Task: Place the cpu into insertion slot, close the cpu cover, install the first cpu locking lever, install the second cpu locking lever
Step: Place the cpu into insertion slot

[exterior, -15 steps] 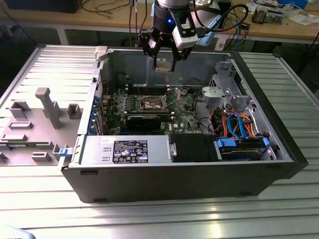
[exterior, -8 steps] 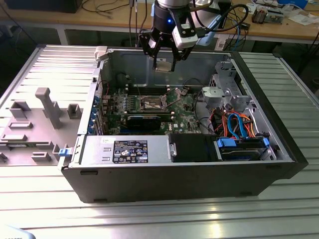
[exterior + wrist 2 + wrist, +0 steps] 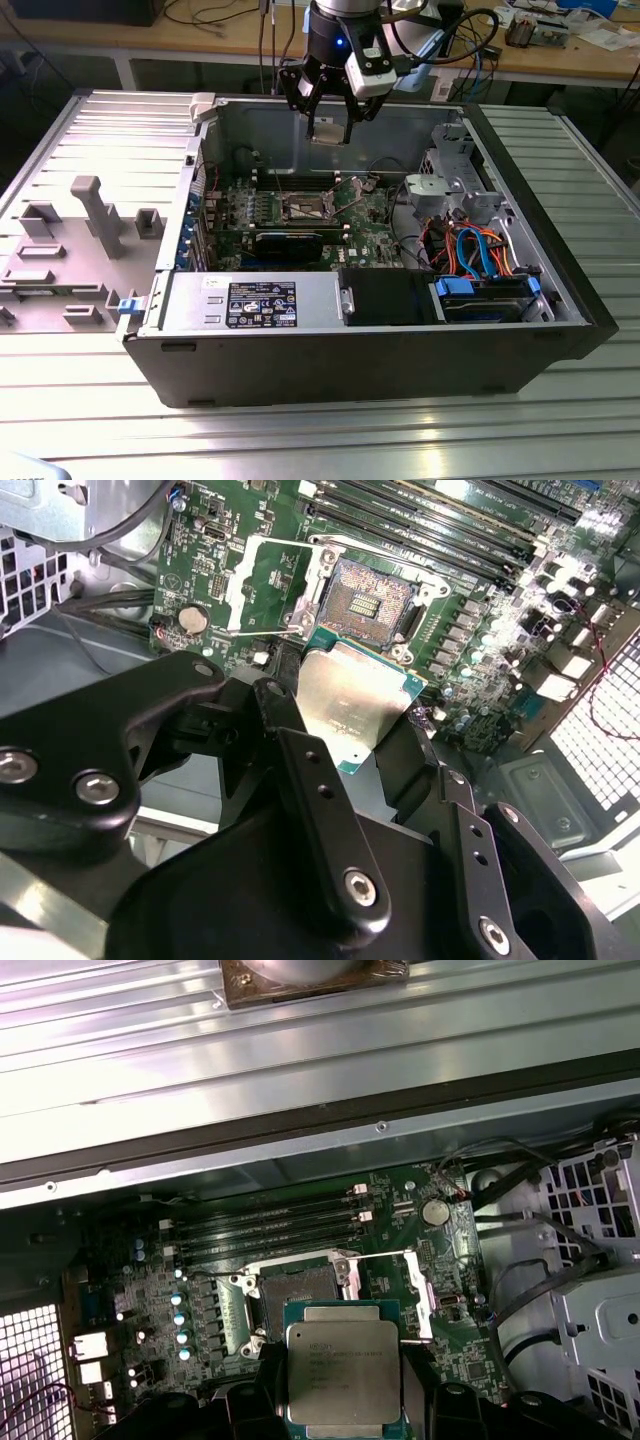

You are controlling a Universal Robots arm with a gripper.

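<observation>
My black jaws are clenched on the cpu [image 3: 343,1370], one finger [image 3: 300,780] against each of two opposite edges. The chip is a flat square with a silvery-grey metal top and a green border; its top faces the first wrist view and catches the light in the second wrist view [image 3: 350,705].

In the exterior view the cpu [image 3: 328,130] hangs in the air over the open computer case [image 3: 350,360], up near the case's far wall and well above the green motherboard [image 3: 365,215].

Below and beyond the chip is the insertion slot [image 3: 298,1285], a square socket with a dark centre and a grey metal rim. It holds no chip, and its contact field is bare in the second wrist view [image 3: 365,605].

The cpu cover [image 3: 422,1300] is swung open, off the socket, on the side toward the round coin battery [image 3: 433,1210]. Green board shows through its square window.

Past the socket run long black memory slots [image 3: 270,1225], lying parallel.

The case lies on its side on a ribbed metal table [image 3: 300,440]. A grey fixture tray [image 3: 80,230] sits against the case at the exterior view's left.
</observation>
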